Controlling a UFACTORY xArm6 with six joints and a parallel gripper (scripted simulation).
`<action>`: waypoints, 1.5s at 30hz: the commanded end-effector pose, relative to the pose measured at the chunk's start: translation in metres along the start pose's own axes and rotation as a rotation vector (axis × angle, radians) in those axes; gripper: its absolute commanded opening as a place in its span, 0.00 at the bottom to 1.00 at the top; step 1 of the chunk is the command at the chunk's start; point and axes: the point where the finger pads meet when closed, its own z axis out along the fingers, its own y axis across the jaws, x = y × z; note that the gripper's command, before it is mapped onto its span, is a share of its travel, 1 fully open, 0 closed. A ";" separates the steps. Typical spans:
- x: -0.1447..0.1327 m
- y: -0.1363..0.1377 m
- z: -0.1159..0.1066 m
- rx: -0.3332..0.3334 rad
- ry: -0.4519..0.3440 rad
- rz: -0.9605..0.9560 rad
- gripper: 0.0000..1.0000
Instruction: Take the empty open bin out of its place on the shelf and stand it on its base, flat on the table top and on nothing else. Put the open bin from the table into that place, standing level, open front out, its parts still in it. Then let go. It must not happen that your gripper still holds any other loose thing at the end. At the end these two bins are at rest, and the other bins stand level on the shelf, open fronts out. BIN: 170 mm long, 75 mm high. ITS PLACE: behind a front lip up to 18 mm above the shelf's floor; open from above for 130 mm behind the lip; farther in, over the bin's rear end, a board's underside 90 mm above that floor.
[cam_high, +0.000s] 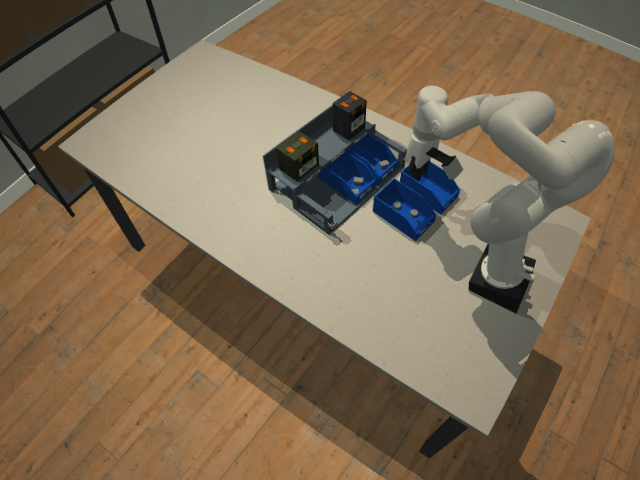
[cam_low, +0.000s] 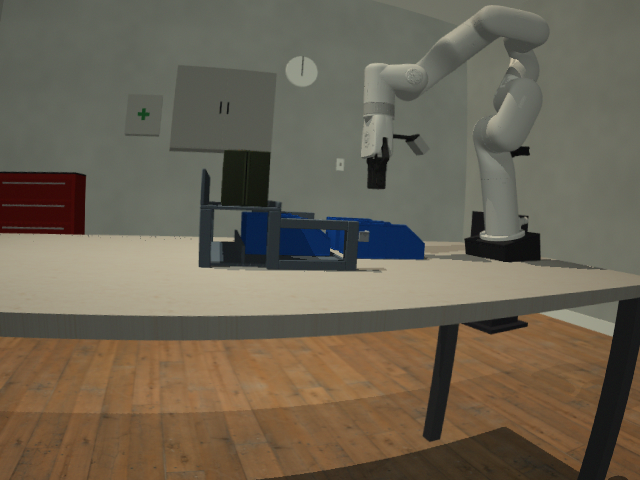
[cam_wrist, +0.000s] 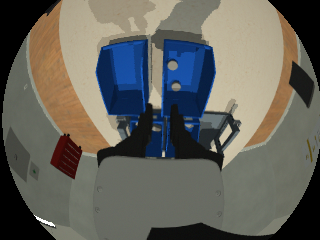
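Observation:
The empty blue bin (cam_high: 445, 187) (cam_wrist: 124, 67) stands on its base on the table, in front of the shelf (cam_high: 330, 142) (cam_low: 273, 242) (cam_wrist: 227, 136). The blue bin with round grey parts (cam_high: 386, 207) (cam_low: 395, 245) (cam_wrist: 191, 90) stands beside it on the table, a narrow gap between them. The shelf's near-side place in the top view is vacant behind its front lip. My gripper (cam_high: 417, 176) (cam_low: 376, 187) (cam_wrist: 161, 111) is partly open and empty. It hangs well above the bins; in the wrist view its fingertips appear over the gap near their rear ends.
Two other blue bins (cam_high: 341, 175) (cam_high: 373, 151) with grey parts stand on the shelf beside the vacant place, open fronts out. A green-black box (cam_high: 298, 156) and a black box (cam_high: 349, 116) stand on the upper board. A side frame bounds the vacant place.

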 end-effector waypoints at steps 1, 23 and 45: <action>-0.001 0.000 -0.001 0.001 -0.004 -0.001 0.26; -0.001 0.000 -0.001 0.001 -0.004 -0.001 0.26; -0.001 0.000 0.009 0.001 -0.003 0.000 0.26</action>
